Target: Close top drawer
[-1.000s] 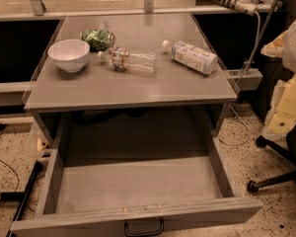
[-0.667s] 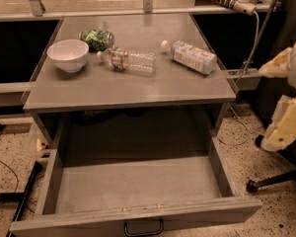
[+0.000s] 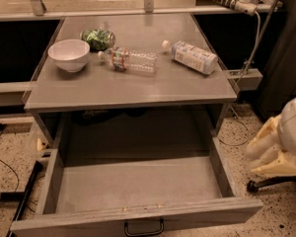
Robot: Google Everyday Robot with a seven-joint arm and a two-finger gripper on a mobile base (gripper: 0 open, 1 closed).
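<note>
The top drawer [image 3: 138, 184] is pulled far out below the grey table top, and its inside is bare. Its flat grey front [image 3: 79, 223] runs along the bottom of the view, with a black loop handle [image 3: 143, 228] at its centre and small pale chips on its top edge. My gripper [image 3: 260, 147], cream-coloured, hangs at the right edge of the view. It is beside the drawer's right front corner, apart from it and holding nothing that I can see.
On the table top [image 3: 133, 90] stand a white bowl [image 3: 68, 54], a green can lying down, a clear water bottle [image 3: 128, 59] lying down and a white bottle [image 3: 190, 56] lying down. A black chair base [image 3: 266, 182] is on the floor at right. Cables lie at left.
My arm and gripper have come down along the right side. The drawer has not moved.
</note>
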